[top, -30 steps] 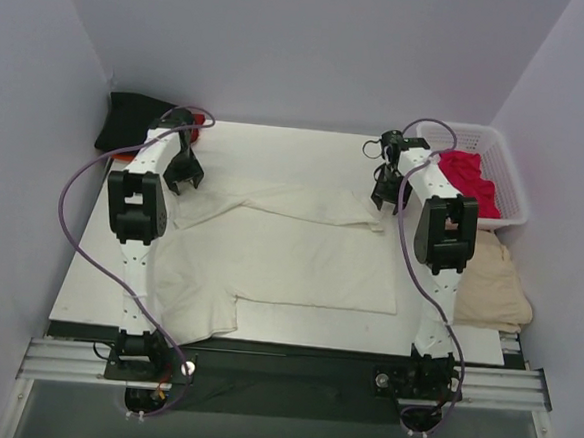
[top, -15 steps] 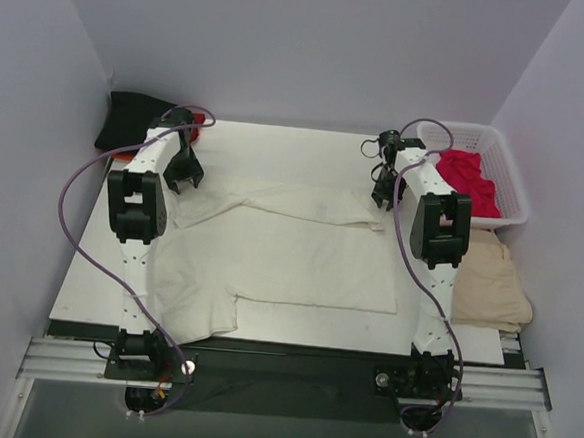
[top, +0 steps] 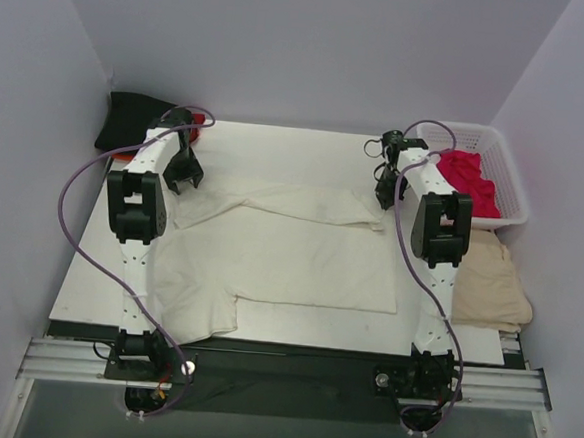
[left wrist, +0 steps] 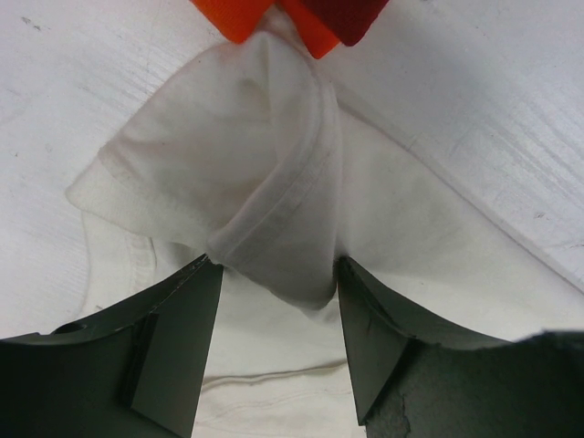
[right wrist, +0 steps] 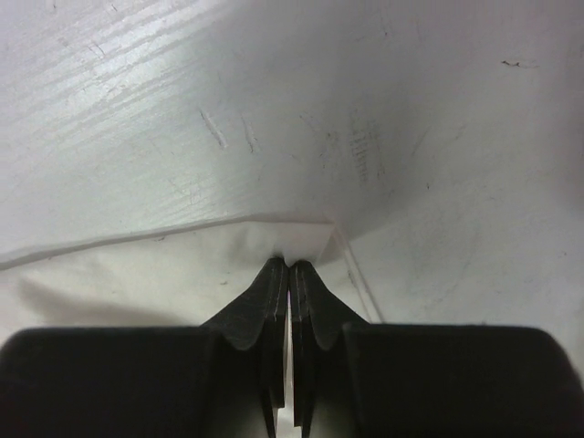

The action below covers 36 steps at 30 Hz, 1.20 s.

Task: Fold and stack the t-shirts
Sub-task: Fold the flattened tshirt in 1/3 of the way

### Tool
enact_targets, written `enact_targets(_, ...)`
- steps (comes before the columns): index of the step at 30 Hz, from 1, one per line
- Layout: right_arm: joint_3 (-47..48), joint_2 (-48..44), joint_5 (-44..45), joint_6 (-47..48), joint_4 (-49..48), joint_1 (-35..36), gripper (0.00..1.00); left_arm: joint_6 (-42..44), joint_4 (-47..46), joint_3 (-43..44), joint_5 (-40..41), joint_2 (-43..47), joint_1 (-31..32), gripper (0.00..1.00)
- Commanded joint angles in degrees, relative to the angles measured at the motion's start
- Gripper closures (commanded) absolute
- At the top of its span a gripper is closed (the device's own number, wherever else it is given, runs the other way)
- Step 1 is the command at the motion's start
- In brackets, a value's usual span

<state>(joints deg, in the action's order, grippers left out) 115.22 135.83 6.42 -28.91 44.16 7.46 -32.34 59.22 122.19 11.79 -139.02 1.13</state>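
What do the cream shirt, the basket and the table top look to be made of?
The cream-white t-shirt looks like soft matte knit cotton: it drapes in folds with a stitched hem. The basket seems rigid white plastic, an open lattice. The table looks like hard white painted or laminated board, slightly glossy and scratched.

Both arms (top: 148, 159) are built of white links, black housings and purple cables (top: 62, 201); the left claw (top: 183, 179) and right claw (top: 383, 197) are black.
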Motion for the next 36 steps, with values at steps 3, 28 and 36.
enact_targets(3, 2.9, -0.2, 1.4, -0.9, 2.1, -0.8, 1.00, 1.1, 1.7, 0.0, 2.3, -2.5, -0.8, 0.36)
enact_targets(28, 12.5, -0.3, -2.3, 2.2, 1.5, -2.0, 0.68, 1.3, 1.5, 0.6, 1.3, -3.3, -0.6, 0.37)
enact_targets(36, -0.9, -9.7, 0.3, 2.2, 1.5, -0.5, 0.57, 1.8, 0.2, 0.0, 1.0, -2.4, -0.6, 0.37)
